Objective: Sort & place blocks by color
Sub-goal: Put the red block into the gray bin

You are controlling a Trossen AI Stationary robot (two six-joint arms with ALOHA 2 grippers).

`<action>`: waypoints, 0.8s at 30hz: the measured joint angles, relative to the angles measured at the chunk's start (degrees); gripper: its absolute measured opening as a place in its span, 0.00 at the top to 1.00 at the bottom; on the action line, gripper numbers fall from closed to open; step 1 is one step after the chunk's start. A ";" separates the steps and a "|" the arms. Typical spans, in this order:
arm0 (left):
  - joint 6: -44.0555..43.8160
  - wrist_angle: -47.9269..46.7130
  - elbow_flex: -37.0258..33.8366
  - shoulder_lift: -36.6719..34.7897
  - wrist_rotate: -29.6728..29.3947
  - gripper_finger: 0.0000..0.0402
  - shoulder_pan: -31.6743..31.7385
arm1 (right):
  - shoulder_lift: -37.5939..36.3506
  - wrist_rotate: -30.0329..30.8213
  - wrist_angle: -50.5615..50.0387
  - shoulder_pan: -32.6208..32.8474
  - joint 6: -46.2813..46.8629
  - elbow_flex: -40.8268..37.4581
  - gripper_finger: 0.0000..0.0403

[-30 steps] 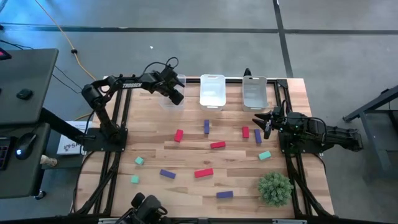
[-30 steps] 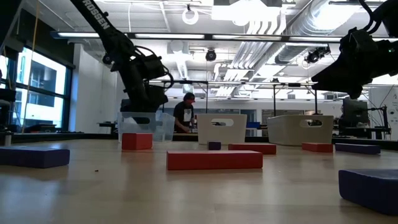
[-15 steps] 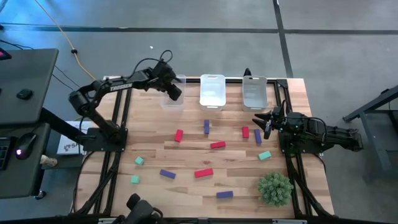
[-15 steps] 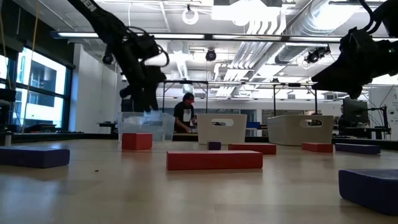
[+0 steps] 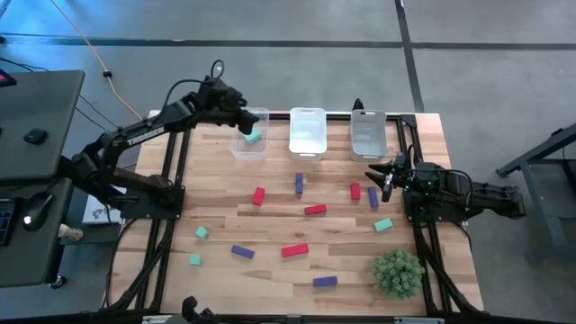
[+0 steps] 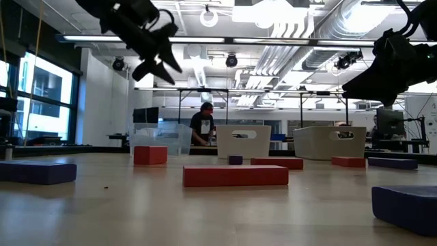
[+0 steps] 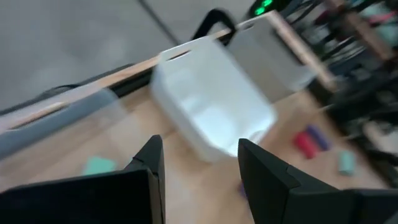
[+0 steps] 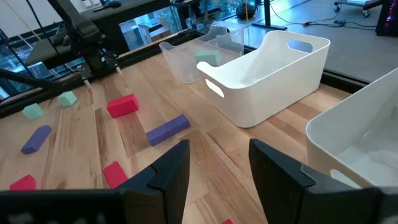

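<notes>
From above, no writing reads anywhere on the table [image 5: 270,211]. The left gripper [image 5: 241,120] hangs over the clear bin [image 5: 250,133], fingers parted, holding nothing. One teal block [image 5: 253,137] lies inside that bin. Beside it stand the white bin [image 5: 307,132] and the third bin [image 5: 368,133]. Scattered on the wood: red bars [image 5: 315,210], purple bars [image 5: 242,252], teal cubes [image 5: 202,232], all small, plain and solid-coloured. The fuzzy plant ball [image 5: 397,272] sits at the front right. The right gripper [image 5: 382,175] waits low at the table's right side, just by a red and a purple bar, jaws apart and empty.

Down at table height, the left gripper [image 6: 158,63] is high above the clear bin [image 6: 161,139], two fingers spread. A long red bar [image 6: 235,175] lies front and centre, purple ones at either edge. A person [image 6: 203,126] stands in the room behind.

Left wrist: blurred, but the fingers [image 7: 146,162] stand apart with nothing between them; a teal block [image 7: 99,165] shows beyond, and the white bin [image 7: 214,106].

Right wrist: fingers [image 8: 171,167] apart, empty. Ahead lie a purple bar [image 8: 166,129], red blocks [image 8: 122,105] and teal cubes [image 8: 32,111], and the teal block [image 8: 206,57] in the clear bin.
</notes>
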 joint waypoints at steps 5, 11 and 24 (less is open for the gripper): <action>-5.80 3.06 0.00 -2.89 0.72 0.71 -3.23 | 0.00 0.01 0.00 0.00 0.00 0.00 0.61; -13.80 7.46 0.00 -4.60 0.69 0.71 -8.43 | 0.00 0.00 0.00 0.01 0.00 0.00 0.61; -21.90 9.36 0.00 -4.60 -0.84 0.71 -19.85 | -0.02 -1.64 5.72 0.01 2.85 0.00 0.61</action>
